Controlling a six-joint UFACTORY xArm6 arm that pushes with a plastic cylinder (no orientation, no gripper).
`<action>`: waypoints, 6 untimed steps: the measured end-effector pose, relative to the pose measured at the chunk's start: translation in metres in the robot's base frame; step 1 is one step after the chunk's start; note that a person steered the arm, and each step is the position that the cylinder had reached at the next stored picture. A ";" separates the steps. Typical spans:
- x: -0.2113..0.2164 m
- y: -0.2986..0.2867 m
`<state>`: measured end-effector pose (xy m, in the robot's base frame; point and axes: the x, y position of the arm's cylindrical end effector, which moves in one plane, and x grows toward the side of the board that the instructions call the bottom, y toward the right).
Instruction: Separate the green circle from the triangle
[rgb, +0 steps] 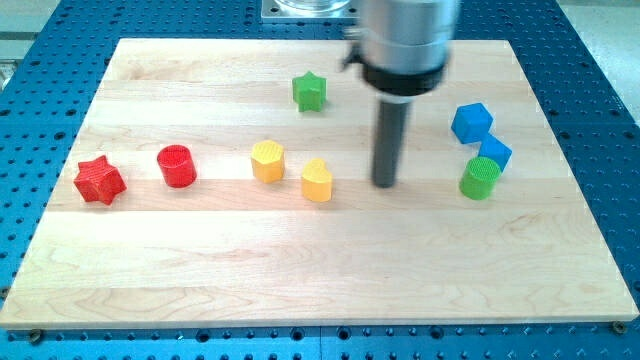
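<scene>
The arm ended in a straight dark rod with no pincer on it, so there was no spread or pinch to tell; its tip (385, 184) rested on the pale wooden board (300, 270), touching no block; the green cylinder-shaped circle block (480, 178) stood to the view's right of the tip, near but apart from it; the small blue block (494, 152), whose shape could not be made out surely, sat just beside the green circle at its upper right, seemingly touching; a blue cube (471, 122) lay just above that; a yellow heart-shaped block (317, 180) lay left of the tip, then a yellow hexagonal block (267, 160), a red cylinder (176, 165) and a red star (99, 180); a green star (309, 91) sat toward the view's top
</scene>
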<state>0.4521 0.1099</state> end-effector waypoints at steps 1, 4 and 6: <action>-0.024 0.050; 0.010 0.055; 0.043 0.087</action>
